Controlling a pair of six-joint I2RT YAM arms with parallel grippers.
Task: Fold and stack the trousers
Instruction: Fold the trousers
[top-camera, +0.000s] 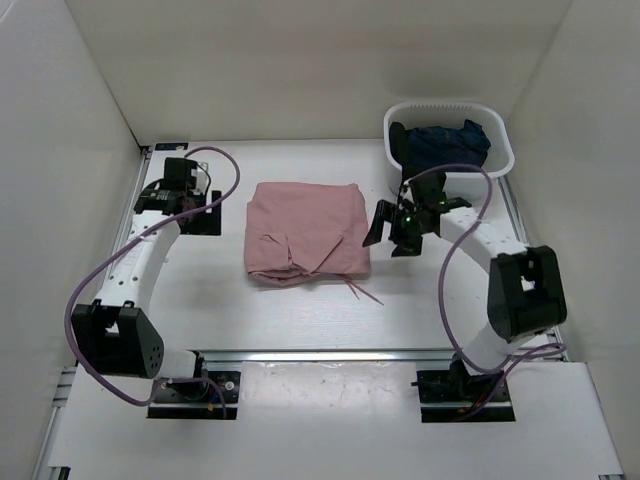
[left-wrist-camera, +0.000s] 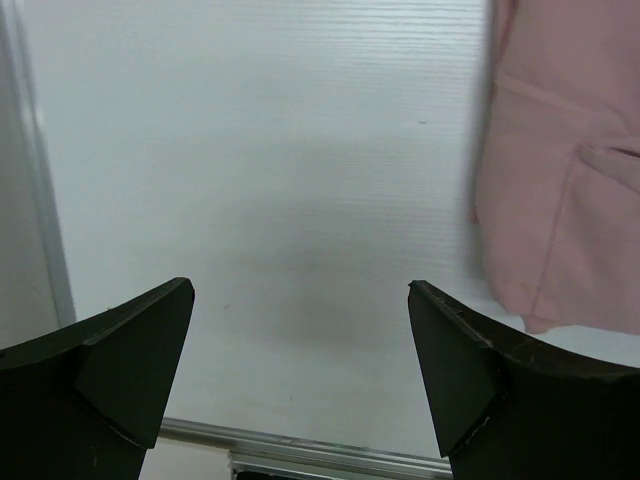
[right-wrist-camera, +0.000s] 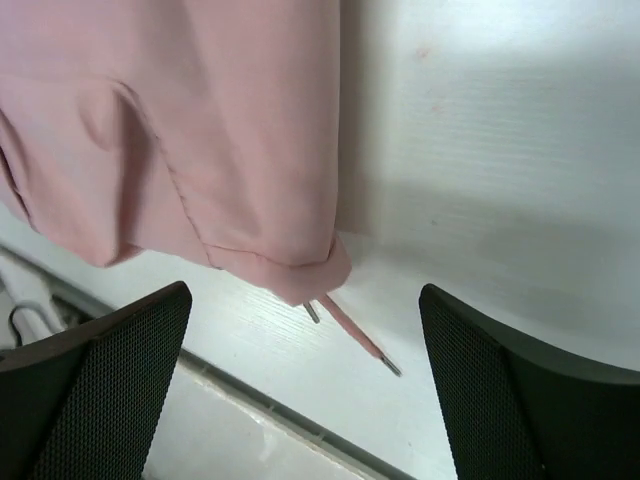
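The dusty-pink trousers (top-camera: 306, 231) lie folded into a squarish bundle at the middle of the table, a drawstring (top-camera: 362, 292) trailing from the near right corner. My right gripper (top-camera: 392, 231) hovers open just right of the bundle, nothing between its fingers. In the right wrist view the trousers' corner (right-wrist-camera: 200, 140) and the drawstring (right-wrist-camera: 355, 338) lie below the open jaws. My left gripper (top-camera: 170, 195) is moving at the left of the table, open and empty. The left wrist view catches the trousers' edge (left-wrist-camera: 565, 190) at the right.
A white basket (top-camera: 497, 128) at the back right holds a dark navy garment (top-camera: 445, 145). A metal rail (top-camera: 330, 353) runs along the table's near edge. White walls enclose the left, back and right sides.
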